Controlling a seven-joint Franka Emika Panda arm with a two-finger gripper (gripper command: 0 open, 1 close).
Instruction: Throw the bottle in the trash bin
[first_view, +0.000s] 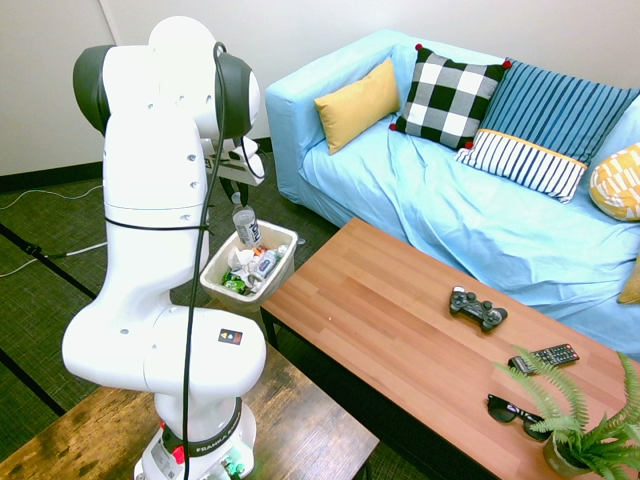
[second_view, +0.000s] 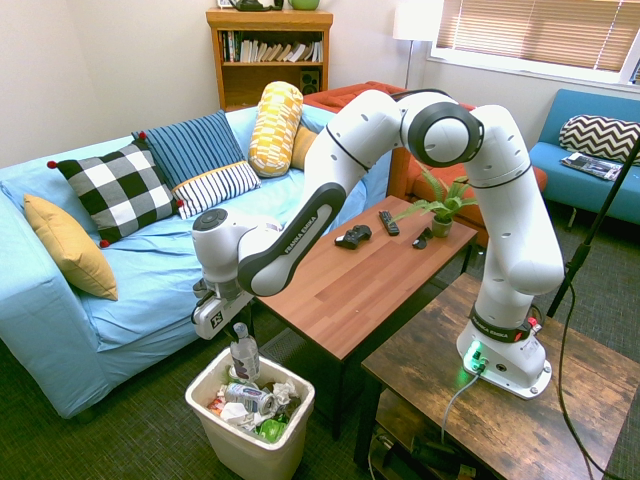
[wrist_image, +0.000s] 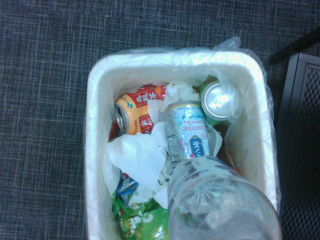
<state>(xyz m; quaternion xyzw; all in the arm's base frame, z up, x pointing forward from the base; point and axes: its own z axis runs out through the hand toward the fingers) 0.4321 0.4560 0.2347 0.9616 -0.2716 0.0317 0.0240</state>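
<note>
The clear plastic bottle (second_view: 244, 356) hangs upright just above the white trash bin (second_view: 292, 428), its lower end level with the rim. My gripper (second_view: 236, 322) is shut on its top. From the other side the bottle (first_view: 246, 226) shows over the bin (first_view: 214, 281), with the gripper (first_view: 237, 201) partly hidden behind my arm. In the wrist view the bottle (wrist_image: 220, 200) looms blurred over the bin (wrist_image: 95, 100), which holds cans, crumpled tissue and wrappers.
A long wooden coffee table (first_view: 390, 300) stands right beside the bin and carries a game controller (first_view: 477, 307), a remote (first_view: 543, 356), sunglasses (first_view: 515, 410) and a potted fern (first_view: 585, 430). A blue sofa (first_view: 470, 220) with cushions lies behind.
</note>
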